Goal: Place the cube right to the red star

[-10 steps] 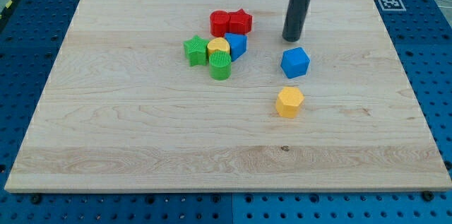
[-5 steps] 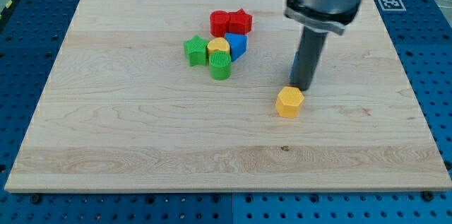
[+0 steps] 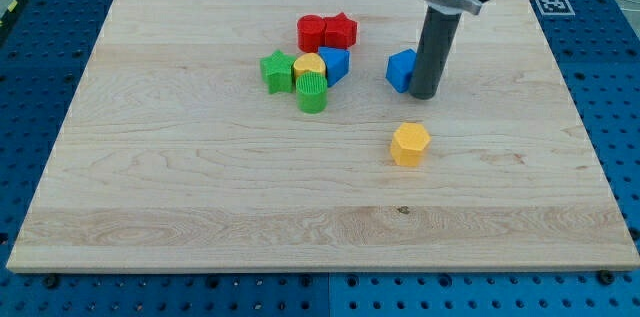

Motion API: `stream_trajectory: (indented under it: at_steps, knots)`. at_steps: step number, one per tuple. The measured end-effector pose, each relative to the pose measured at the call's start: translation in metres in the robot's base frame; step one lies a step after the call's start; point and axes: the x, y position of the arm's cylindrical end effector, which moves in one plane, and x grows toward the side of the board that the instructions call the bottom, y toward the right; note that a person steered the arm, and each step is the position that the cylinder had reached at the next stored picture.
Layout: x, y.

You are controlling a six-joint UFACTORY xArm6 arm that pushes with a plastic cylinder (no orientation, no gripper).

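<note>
Eight blocks lay on the wooden worktop (image 3: pixel 200 207), and my tip (image 3: pixel 424 94) stood against the right side of the blue cube (image 3: pixel 401 70), partly hiding it. As a plain rod, the tool had no jaws and held nothing; it was merely in contact for pushing. The cube sat to the view's right of the red star (image 3: pixel 341 30) and somewhat lower, well apart from it. In my judgement the push toward the star was in hand; the next move called for driving the cube leftward and upward until it rested just beside the star's right. A square fiducial marker (image 3: pixel 551 3) showed at the upper right; no readable writing or brand was visible.
</note>
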Motion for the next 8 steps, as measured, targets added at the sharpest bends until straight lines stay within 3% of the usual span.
stream_trajectory:
  at_steps: [2,5,7,8]
  knots:
    - [-0.040,-0.037]
    - [-0.087,-0.033]
    - [-0.171,-0.033]
    - [-0.183,-0.041]
